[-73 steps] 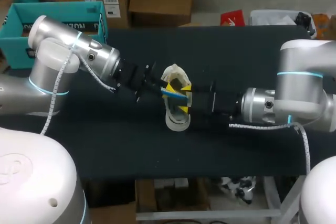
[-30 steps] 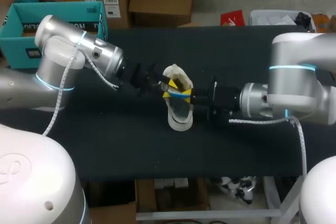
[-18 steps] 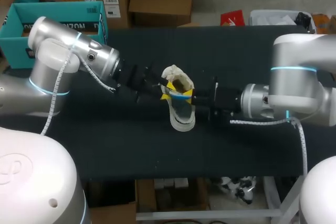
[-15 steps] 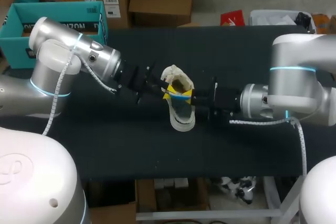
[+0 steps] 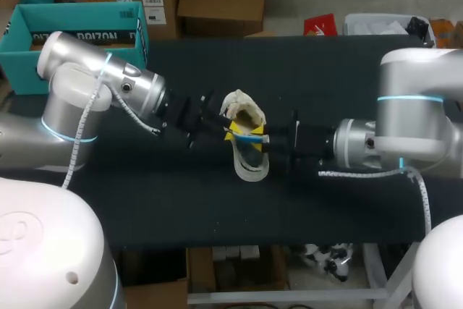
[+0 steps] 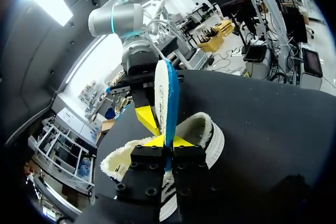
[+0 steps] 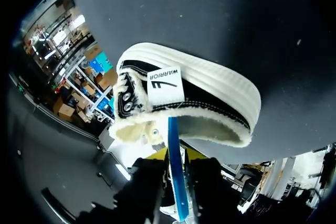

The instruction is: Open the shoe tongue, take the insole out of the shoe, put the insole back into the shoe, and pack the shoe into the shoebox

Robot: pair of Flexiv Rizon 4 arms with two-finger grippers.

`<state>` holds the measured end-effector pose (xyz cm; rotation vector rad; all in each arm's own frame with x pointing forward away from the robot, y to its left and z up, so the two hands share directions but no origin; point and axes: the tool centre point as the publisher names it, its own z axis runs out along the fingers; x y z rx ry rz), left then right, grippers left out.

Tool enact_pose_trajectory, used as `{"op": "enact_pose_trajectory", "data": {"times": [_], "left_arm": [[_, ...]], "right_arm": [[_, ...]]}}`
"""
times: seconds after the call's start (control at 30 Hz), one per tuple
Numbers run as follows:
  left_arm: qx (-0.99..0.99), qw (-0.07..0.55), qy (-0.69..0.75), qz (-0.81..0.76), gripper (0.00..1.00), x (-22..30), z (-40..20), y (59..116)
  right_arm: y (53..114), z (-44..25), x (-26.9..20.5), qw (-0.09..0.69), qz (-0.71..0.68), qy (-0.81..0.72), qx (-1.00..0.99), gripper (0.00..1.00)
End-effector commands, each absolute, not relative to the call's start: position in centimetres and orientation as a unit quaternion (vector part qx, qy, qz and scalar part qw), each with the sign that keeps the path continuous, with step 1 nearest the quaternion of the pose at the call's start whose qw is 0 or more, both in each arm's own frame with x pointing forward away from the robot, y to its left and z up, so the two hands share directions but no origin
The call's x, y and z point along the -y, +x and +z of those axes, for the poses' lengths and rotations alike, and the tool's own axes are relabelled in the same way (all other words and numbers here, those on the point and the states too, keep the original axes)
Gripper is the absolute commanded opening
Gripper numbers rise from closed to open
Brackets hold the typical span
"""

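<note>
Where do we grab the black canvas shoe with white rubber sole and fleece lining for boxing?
On the black canvas shoe, likely the fleece-lined side wall, from above: one finger inside the opening, one outside. The opening faces up and gapes wide, leaving that wall exposed. The left gripper is shut and the right gripper is closing on the blue-and-white insole, so one must let go first.

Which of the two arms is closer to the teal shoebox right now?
The left arm: its elbow sits right beside the teal shoebox, while the right arm comes in from the far side of the shoe.
</note>
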<state>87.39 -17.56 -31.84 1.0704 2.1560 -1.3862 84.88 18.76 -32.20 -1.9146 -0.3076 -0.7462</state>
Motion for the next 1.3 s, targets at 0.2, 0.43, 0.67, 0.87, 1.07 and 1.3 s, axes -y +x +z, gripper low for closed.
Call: {"op": "enact_pose_trajectory", "data": {"times": [0.2,0.43,0.67,0.87,1.07,1.3], "left_arm": [[-0.767,0.194,0.367,-0.489,0.00,17.9,-32.9,88.1],[-0.773,0.200,0.353,-0.487,0.00,18.1,-33.6,89.8],[-0.779,0.189,0.335,-0.496,0.00,18.1,-34.4,91.2],[-0.776,0.187,0.331,-0.504,0.00,17.7,-34.3,91.0],[-0.762,0.194,0.347,-0.511,0.38,17.2,-33.0,89.4],[-0.751,0.201,0.362,-0.514,0.29,17.8,-32.1,88.2]], "right_arm": [[86.2,-32.7,-18.5,0.509,-0.301,-0.796,0.130,0.00],[87.9,-33.8,-18.2,0.504,-0.303,-0.799,0.126,0.00],[88.9,-34.9,-18.1,0.505,-0.298,-0.802,0.114,0.00],[89.0,-35.2,-18.1,0.502,-0.294,-0.806,0.107,0.00],[87.8,-34.4,-18.4,0.487,-0.304,-0.811,0.111,0.00],[87.1,-34.1,-18.4,0.476,-0.309,-0.816,0.114,0.00]]}}
